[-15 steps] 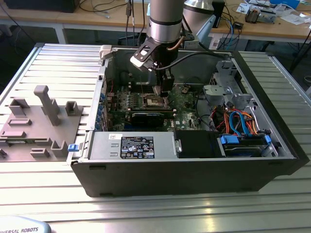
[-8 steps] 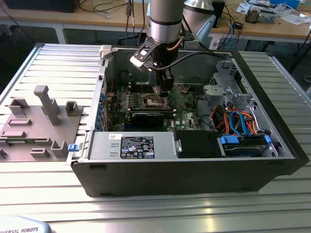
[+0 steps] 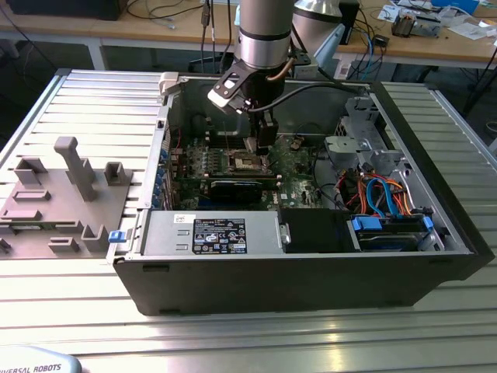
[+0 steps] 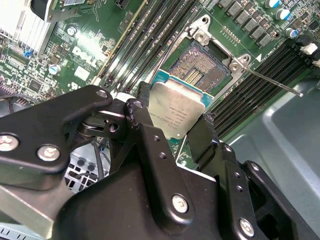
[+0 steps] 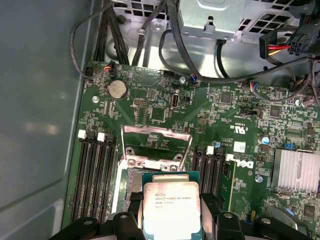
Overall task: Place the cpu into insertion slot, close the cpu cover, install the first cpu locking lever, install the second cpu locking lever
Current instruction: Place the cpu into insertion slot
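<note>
The open computer case (image 3: 311,272) lies on its side in the middle of the ribbed metal table (image 3: 78,311). That turns the green motherboard (image 3: 299,175) face up, so the arm (image 3: 264,31) can reach straight down into it. The gripper (image 3: 259,155) hangs low over the far middle of the board. Its fingers (image 5: 209,207) pinch the cpu (image 5: 171,207) by two opposite edges with the silver top up, which keeps the chip flat for the socket. The cpu cover (image 5: 157,129) stands tilted up on its hinge, leaving the insertion slot (image 4: 202,65) bare to take the chip. A thin locking lever (image 4: 275,82) is swung out clear at the slot's side. The chip sits partly over the slot's near edge, not yet squared to it. I cannot tell from here whether it touches the rim.
</note>
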`<state>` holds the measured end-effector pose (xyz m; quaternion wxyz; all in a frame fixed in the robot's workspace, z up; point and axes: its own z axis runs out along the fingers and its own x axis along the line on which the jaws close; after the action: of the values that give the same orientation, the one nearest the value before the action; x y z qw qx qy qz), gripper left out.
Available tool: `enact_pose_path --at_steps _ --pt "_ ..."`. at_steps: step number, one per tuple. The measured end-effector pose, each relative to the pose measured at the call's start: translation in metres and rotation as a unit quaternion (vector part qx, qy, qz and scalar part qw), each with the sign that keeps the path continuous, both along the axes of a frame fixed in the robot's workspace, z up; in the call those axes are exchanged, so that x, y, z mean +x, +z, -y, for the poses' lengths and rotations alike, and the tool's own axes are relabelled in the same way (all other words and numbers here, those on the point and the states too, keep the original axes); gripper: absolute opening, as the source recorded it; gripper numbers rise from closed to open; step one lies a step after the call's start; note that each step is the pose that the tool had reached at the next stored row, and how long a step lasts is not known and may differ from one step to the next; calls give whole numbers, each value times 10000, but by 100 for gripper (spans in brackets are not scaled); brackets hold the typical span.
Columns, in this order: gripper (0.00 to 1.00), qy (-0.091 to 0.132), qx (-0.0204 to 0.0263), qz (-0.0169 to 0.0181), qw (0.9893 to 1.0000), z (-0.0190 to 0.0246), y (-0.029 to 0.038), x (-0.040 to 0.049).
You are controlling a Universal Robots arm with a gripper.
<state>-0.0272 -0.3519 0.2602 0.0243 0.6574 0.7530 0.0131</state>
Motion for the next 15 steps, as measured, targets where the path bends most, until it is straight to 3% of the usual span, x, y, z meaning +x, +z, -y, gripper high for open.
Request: enact_pose_path --at_steps 15 --pt "55 -55 0 0 10000 0 -1 0"
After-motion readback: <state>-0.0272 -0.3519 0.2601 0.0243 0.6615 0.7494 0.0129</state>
